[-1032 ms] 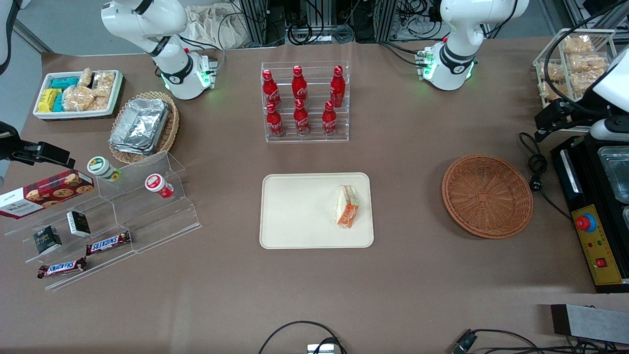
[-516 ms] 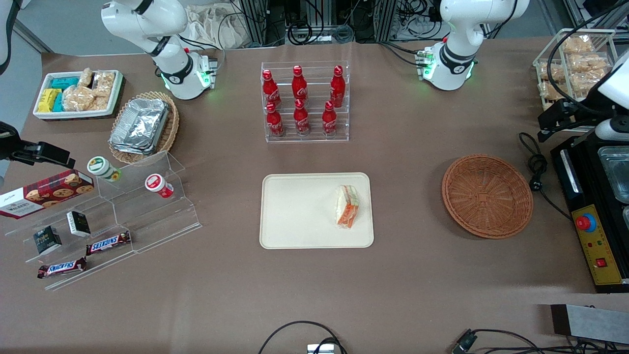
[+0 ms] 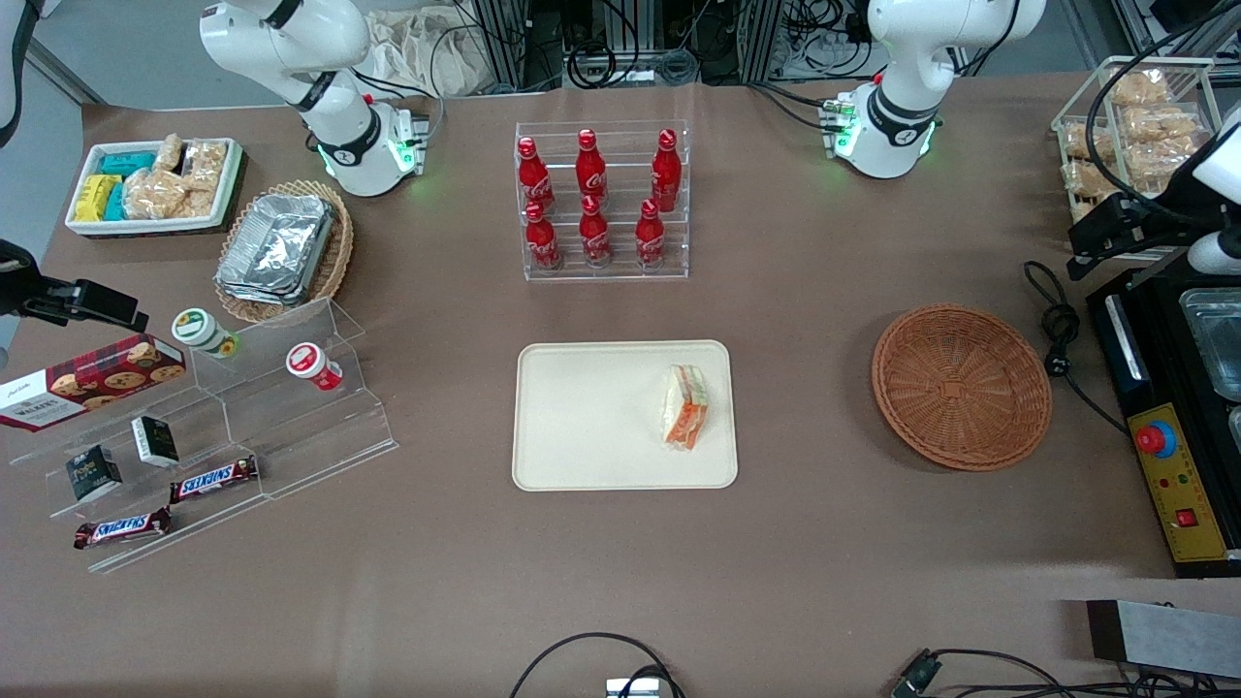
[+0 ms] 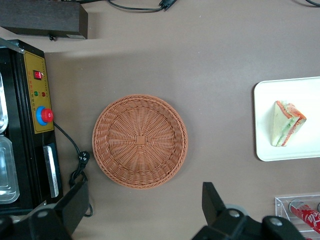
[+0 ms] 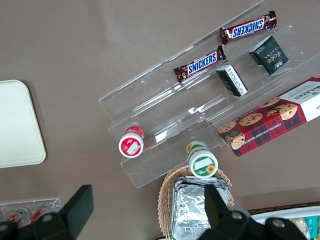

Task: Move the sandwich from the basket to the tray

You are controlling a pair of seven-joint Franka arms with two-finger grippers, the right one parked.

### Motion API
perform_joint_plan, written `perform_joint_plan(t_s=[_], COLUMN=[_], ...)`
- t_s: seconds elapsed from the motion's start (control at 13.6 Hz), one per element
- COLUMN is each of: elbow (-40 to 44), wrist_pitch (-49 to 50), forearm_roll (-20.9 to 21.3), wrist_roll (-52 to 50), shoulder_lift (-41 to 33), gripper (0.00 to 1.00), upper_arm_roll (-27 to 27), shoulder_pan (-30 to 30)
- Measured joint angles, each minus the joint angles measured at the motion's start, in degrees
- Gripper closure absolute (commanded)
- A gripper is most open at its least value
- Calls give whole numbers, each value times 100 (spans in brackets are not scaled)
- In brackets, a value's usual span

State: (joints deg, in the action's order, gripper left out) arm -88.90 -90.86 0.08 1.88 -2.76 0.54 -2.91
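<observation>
The sandwich (image 3: 684, 407) (image 4: 286, 122), a white wedge with red, orange and green filling, lies on the cream tray (image 3: 582, 417) (image 4: 265, 115), near the tray's edge closest to the basket. The round reddish-brown wicker basket (image 3: 960, 386) (image 4: 140, 141) stands empty beside the tray, toward the working arm's end of the table. My gripper (image 3: 1096, 237) (image 4: 145, 192) hangs high above the table, a little farther from the front camera than the basket and nearer the working arm's end. It is open, with nothing between its fingers.
A black machine with a red button (image 3: 1159, 441) and its cable (image 3: 1057, 330) sit close to the basket. A clear rack of red bottles (image 3: 601, 204) stands farther back than the tray. A wire rack of bagged snacks (image 3: 1134, 126) is beside my arm.
My gripper has drifted slightly away from the basket toward the working arm's end of the table. The sandwich, tray and basket have not moved.
</observation>
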Motion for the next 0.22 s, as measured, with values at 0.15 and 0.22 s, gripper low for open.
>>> perform_joint_plan(t_s=[0.15,0.22], elbow=[9,13], wrist_pitch=[17,19], forearm_roll=[0,0], wrist_roll=[-1,-2], shoulder_lift=[0,0], gripper=[0,0], upper_arm_roll=[2,2], shoulder_pan=[0,0])
